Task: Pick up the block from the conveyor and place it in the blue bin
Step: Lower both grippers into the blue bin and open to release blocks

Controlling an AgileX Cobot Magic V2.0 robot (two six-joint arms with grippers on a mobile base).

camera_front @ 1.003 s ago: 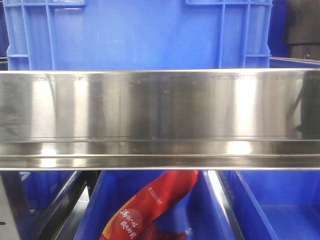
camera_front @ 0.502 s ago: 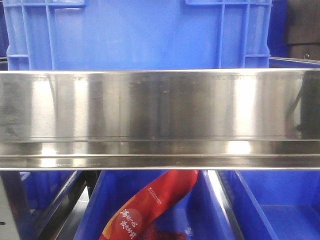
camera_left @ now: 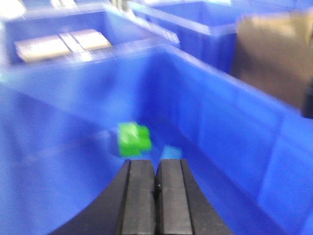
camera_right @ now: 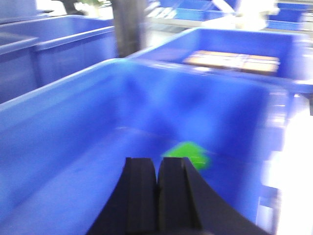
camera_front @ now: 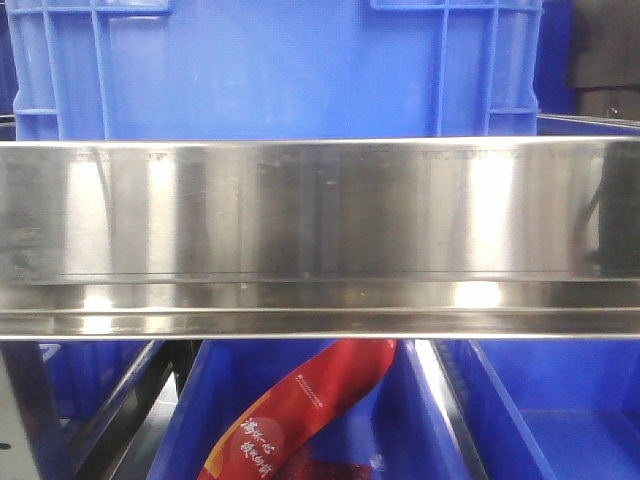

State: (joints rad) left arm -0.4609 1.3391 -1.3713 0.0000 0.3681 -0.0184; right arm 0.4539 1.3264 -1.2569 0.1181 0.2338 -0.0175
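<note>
A green block [camera_left: 133, 138] lies on the floor of a blue bin [camera_left: 225, 117], just beyond my left gripper [camera_left: 155, 164], whose black fingers [camera_left: 139, 196] are shut together with nothing between them. In the right wrist view, a green block [camera_right: 188, 154] also lies inside a blue bin [camera_right: 68, 112], just past my right gripper [camera_right: 156, 161], which is likewise shut and empty. Both wrist views are blurred. The conveyor is out of view. Neither gripper shows in the front view.
A wide stainless steel rail [camera_front: 320, 230] crosses the front view, with a blue crate [camera_front: 280, 70] behind it. Below it, blue bins [camera_front: 540, 410] hold a red printed bag [camera_front: 300, 405]. Neighbouring blue bins hold flat tan packs [camera_left: 58, 44] [camera_right: 232, 59].
</note>
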